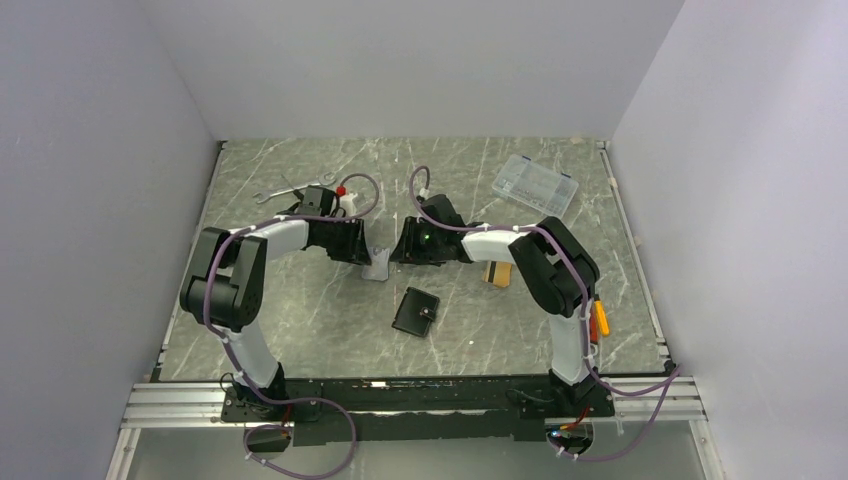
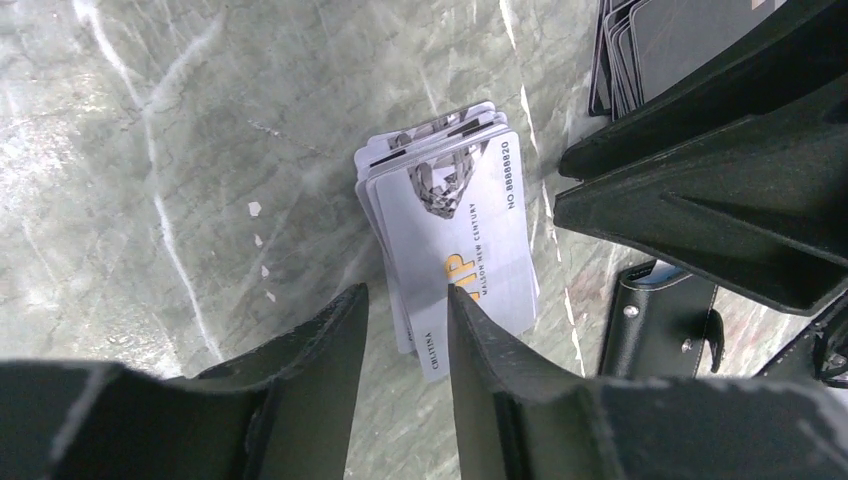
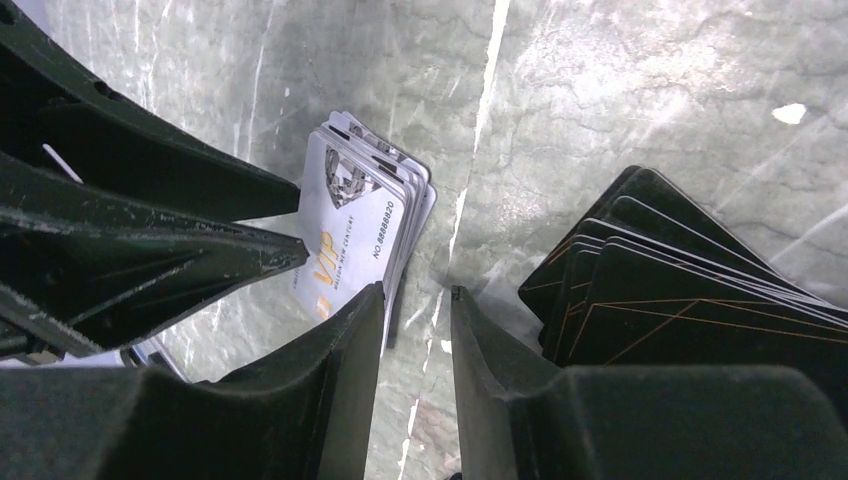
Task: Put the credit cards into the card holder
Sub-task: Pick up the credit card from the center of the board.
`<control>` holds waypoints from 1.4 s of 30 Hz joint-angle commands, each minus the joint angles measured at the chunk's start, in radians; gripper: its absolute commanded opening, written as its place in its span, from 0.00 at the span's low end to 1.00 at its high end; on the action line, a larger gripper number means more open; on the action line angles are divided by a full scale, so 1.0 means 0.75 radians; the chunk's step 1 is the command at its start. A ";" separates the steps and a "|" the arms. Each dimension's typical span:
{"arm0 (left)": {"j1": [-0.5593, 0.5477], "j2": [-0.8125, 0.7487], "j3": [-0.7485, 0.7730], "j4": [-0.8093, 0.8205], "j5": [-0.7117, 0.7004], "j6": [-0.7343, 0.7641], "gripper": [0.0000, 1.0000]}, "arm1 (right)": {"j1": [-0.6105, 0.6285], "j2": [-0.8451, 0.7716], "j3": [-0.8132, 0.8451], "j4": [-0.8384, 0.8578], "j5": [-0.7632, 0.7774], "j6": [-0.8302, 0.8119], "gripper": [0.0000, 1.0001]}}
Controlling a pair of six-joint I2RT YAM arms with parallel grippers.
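Looking down from the left wrist, the left gripper (image 2: 405,325) holds its jaws apart over the near end of a silver card stack (image 2: 455,215) lying flat on the marble table (image 2: 150,150). The black card holder (image 2: 662,322) lies to the right, snap showing.

From the right wrist, the right gripper (image 3: 418,335) has its jaws narrowly apart on nothing, between the silver stack and a black card stack (image 3: 680,290).

From above, both grippers meet mid-table. The card holder lies folded nearer the bases, and the orange-tan credit cards (image 1: 498,272) lie beside the right arm.
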 commanded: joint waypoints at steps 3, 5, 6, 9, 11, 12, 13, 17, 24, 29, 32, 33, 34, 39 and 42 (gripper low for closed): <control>0.040 0.049 -0.036 -0.007 0.027 -0.015 0.32 | -0.002 0.039 0.042 0.067 -0.044 0.043 0.37; 0.047 0.054 -0.034 -0.009 0.035 -0.024 0.24 | 0.003 0.044 0.036 0.076 -0.046 0.051 0.39; 0.051 0.054 -0.036 -0.007 0.040 -0.028 0.21 | 0.006 0.044 0.036 0.070 -0.039 0.051 0.41; 0.063 0.062 -0.028 -0.007 0.073 -0.040 0.16 | 0.015 0.044 0.035 0.057 -0.012 0.045 0.45; 0.072 0.062 -0.034 0.000 0.095 -0.049 0.14 | 0.019 0.048 0.035 0.045 -0.001 0.043 0.46; 0.076 0.060 -0.039 0.005 0.109 -0.052 0.13 | 0.016 0.051 0.037 0.039 0.001 0.041 0.46; 0.083 0.057 -0.043 0.011 0.118 -0.058 0.12 | 0.019 0.056 0.040 0.033 0.008 0.041 0.47; 0.110 0.036 -0.055 0.013 0.153 -0.064 0.09 | 0.036 0.075 0.054 0.013 0.025 0.037 0.47; 0.170 -0.002 -0.070 0.023 0.237 -0.081 0.06 | 0.051 0.066 0.045 -0.001 0.058 0.022 0.47; 0.190 0.006 -0.088 0.059 0.313 -0.105 0.04 | 0.048 0.036 0.030 -0.006 0.065 0.018 0.47; 0.191 0.018 -0.087 0.060 0.328 -0.109 0.04 | 0.049 -0.010 0.001 0.001 0.083 0.022 0.47; 0.191 0.018 -0.091 0.064 0.330 -0.110 0.04 | 0.048 -0.030 -0.010 0.023 0.086 0.027 0.46; 0.191 0.019 -0.093 0.067 0.329 -0.112 0.04 | 0.048 -0.048 -0.023 0.040 0.083 0.032 0.46; 0.191 0.035 -0.091 0.064 0.309 -0.109 0.04 | 0.048 -0.109 -0.067 0.150 0.026 0.093 0.44; 0.191 0.037 -0.093 0.066 0.295 -0.113 0.03 | 0.048 -0.126 -0.092 0.232 -0.019 0.134 0.42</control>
